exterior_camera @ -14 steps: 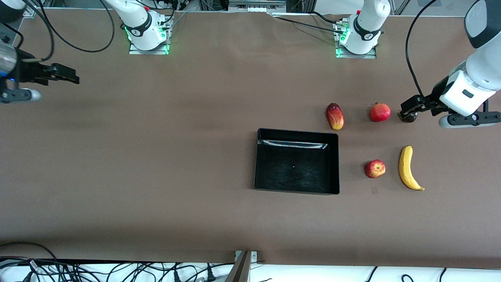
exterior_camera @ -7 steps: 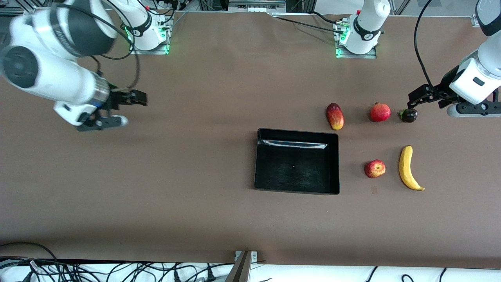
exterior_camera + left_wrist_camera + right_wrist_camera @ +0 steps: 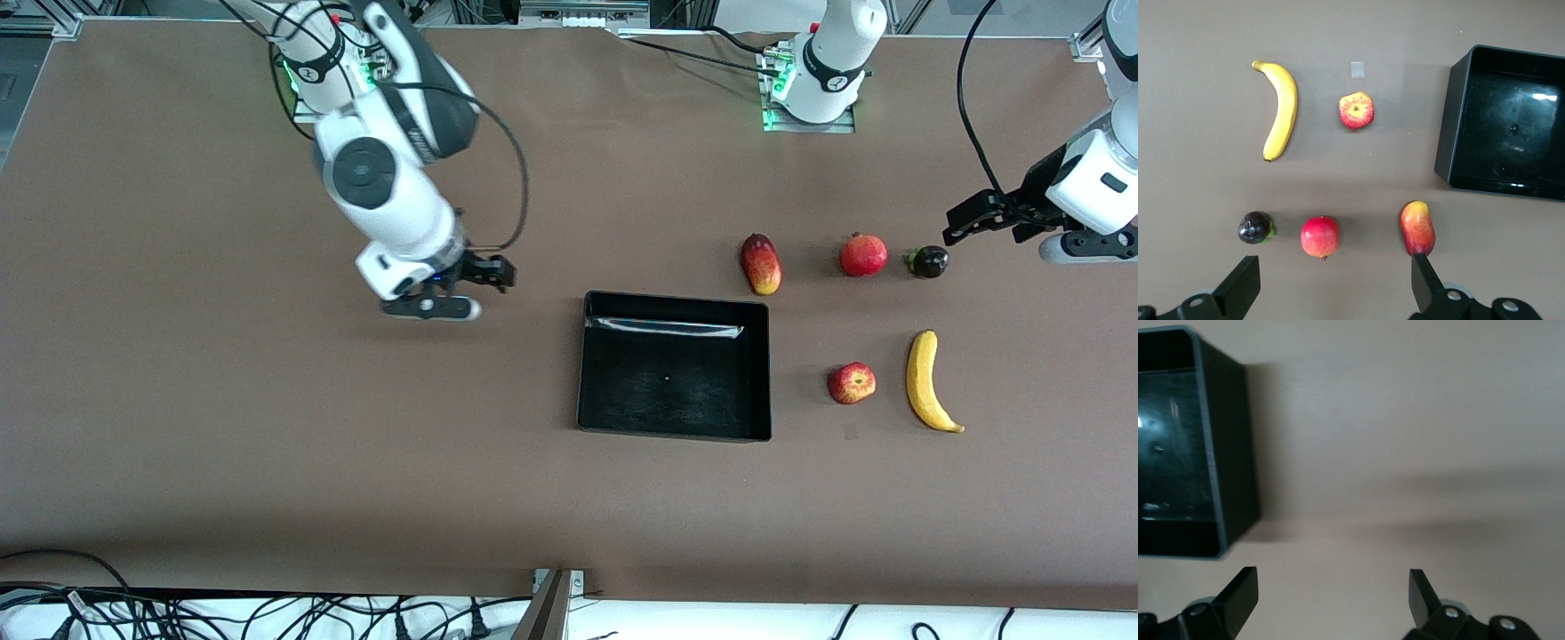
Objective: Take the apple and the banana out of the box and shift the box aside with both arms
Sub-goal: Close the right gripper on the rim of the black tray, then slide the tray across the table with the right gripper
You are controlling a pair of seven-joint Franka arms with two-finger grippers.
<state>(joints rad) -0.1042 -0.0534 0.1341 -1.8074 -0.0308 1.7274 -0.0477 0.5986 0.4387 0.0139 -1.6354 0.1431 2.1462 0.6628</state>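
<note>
Box on my table | right gripper spread, beside box | left gripper spread, high above table

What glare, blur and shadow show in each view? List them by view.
Front view: a bright streak of glare on the box along its inner wall nearest the bases; fruits sharp, soft shadows. Left wrist view: crisp, with a small glint inside the box and a faint shadow band across the table. Right wrist view: smeared and washed out, box edges soft.
</note>
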